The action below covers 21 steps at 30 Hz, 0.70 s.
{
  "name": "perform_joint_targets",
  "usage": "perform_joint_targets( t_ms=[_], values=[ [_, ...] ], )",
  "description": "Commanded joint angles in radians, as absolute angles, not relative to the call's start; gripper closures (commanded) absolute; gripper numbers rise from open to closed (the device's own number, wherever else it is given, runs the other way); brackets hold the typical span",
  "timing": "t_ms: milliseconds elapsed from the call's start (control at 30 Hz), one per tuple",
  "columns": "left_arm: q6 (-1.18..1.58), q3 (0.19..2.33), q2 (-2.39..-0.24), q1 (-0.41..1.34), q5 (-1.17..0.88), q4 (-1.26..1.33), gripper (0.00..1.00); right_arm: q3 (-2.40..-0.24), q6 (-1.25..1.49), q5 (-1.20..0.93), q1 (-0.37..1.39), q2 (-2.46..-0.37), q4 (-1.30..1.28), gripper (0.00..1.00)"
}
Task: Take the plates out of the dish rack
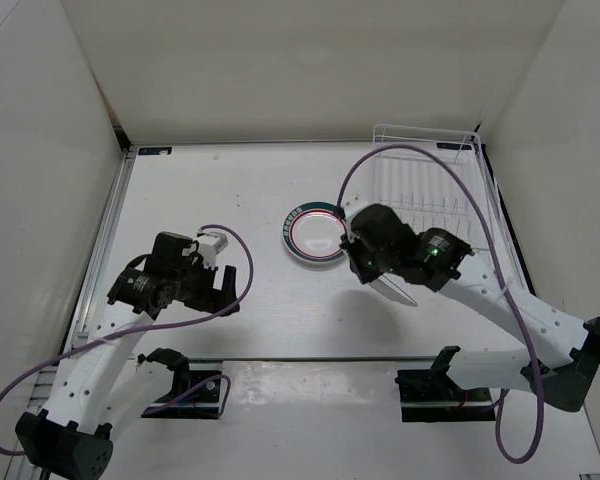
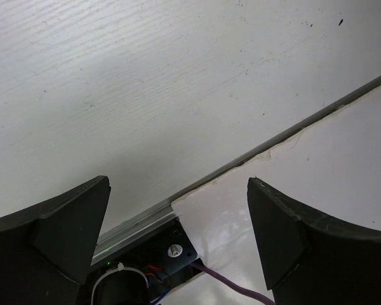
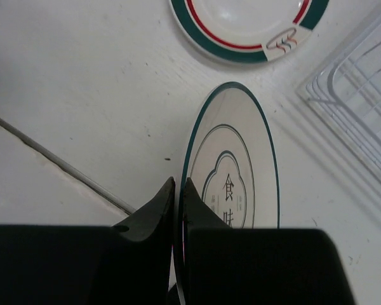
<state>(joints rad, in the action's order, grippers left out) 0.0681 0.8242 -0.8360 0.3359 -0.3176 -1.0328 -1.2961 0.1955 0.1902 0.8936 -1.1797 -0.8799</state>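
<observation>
A white plate with a green rim and red ring lies flat on the table left of the white wire dish rack; it shows at the top of the right wrist view. My right gripper is shut on the rim of a second plate, held on edge above the table, its side with dark print facing the camera. That plate shows as a white sliver in the top view. The rack corner shows at the right. My left gripper is open and empty, low over the table's near left.
White walls enclose the table on three sides. A metal seam strip runs across the table near the front. Arm bases and purple cables sit at the near edge.
</observation>
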Motion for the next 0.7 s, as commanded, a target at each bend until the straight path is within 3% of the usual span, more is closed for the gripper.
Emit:
perform_joint_targets(
  t_ms=[0, 333, 667],
  values=[
    [0.074, 0.822, -0.799, 0.339, -0.273, -1.032, 0.0, -1.252, 0.222, 0.422, 0.978, -1.126, -0.879, 1.0],
    [0.071, 0.827, -0.841, 0.337, -0.302, -1.029, 0.0, -1.103, 0.353, 0.659, 1.235, -1.298, -0.729, 1.0],
    [0.072, 0.822, -0.836, 0.337, -0.301, -1.023, 0.0, -1.039, 0.439, 0.732, 1.267, -1.404, -0.624, 1.0]
  ],
)
